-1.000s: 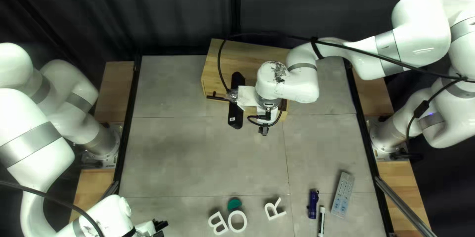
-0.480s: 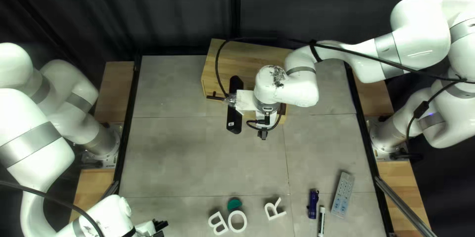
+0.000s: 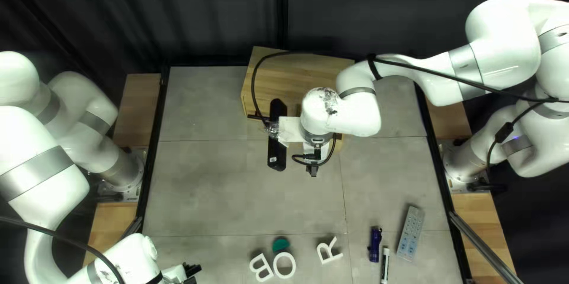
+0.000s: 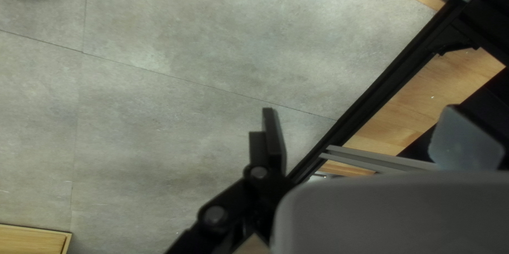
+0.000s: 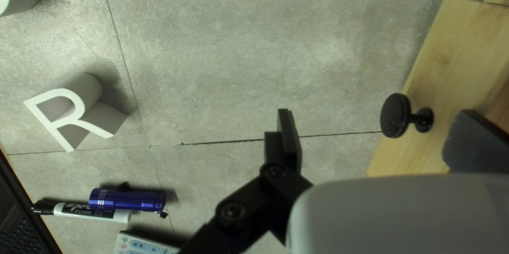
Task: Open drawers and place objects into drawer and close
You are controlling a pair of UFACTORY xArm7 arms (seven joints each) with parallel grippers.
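The wooden cabinet (image 3: 296,76) stands at the table's far side, my right gripper (image 3: 290,130) over its front. In the right wrist view a black knob (image 5: 395,116) on a wooden front (image 5: 442,68) lies in view between the spread fingers of my right gripper (image 5: 376,137), not gripped. How far that drawer is out I cannot tell. White letters B (image 3: 261,267), O (image 3: 284,265) and R (image 3: 329,251) lie near the front, with a blue flashlight (image 3: 375,243), a marker (image 3: 385,265) and a remote (image 3: 410,233). My left gripper (image 3: 191,271) is at the bottom; its own view shows it empty (image 4: 366,137) and open.
A green piece (image 3: 280,244) touches or nearly touches the letter O. The black table edge (image 4: 395,76) runs beside my left gripper in its wrist view, and a wooden corner (image 4: 32,239) shows off to one side. A keyboard (image 5: 18,238) is past the table's edge.
My right arm's wrist has moved a little left and toward the near edge in the top left view, its cable shifting along. The left arm and the loose objects are unchanged.
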